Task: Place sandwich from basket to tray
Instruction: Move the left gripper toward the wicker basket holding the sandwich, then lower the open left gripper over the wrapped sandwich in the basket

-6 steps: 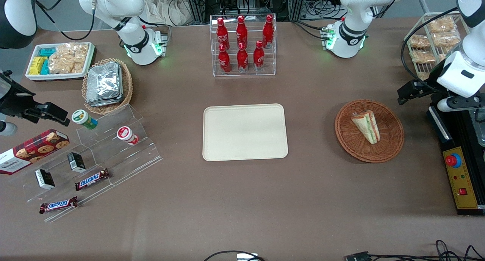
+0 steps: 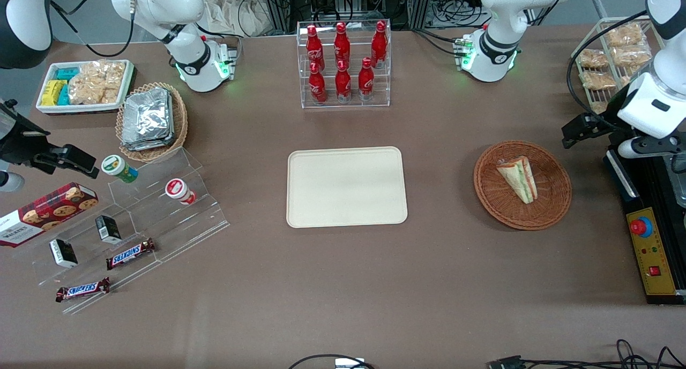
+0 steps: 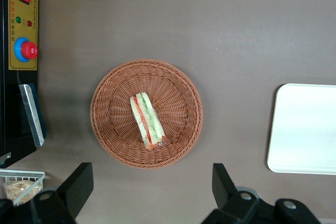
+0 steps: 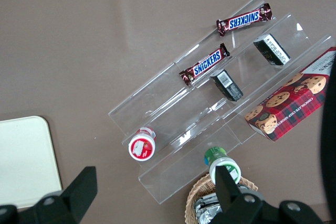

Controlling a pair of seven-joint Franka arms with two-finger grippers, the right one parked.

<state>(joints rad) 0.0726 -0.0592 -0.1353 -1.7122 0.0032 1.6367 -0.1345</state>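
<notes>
The sandwich [image 2: 517,178] is a triangular wedge with green and red filling, lying in the round reddish-brown wicker basket [image 2: 552,197] toward the working arm's end of the table. The cream tray [image 2: 346,187] lies flat at the table's middle, with nothing on it. My left gripper [image 2: 581,129] hangs high above the table beside the basket, toward the working arm's end. In the left wrist view the gripper [image 3: 151,174] is open and holds nothing, with the sandwich [image 3: 147,120] in the basket [image 3: 110,114] below it and the tray's edge [image 3: 304,129] showing.
A black control box with a red button [image 2: 651,251] lies next to the basket, and a white wire rack of snacks [image 2: 608,58] stands farther from the front camera. A clear rack of red bottles [image 2: 343,63] stands farther off than the tray. A tan basket of foil packets [image 2: 150,120] and an acrylic stand [image 2: 134,219] are at the parked arm's end.
My left arm has not moved. The sandwich, basket and tray have not moved.
</notes>
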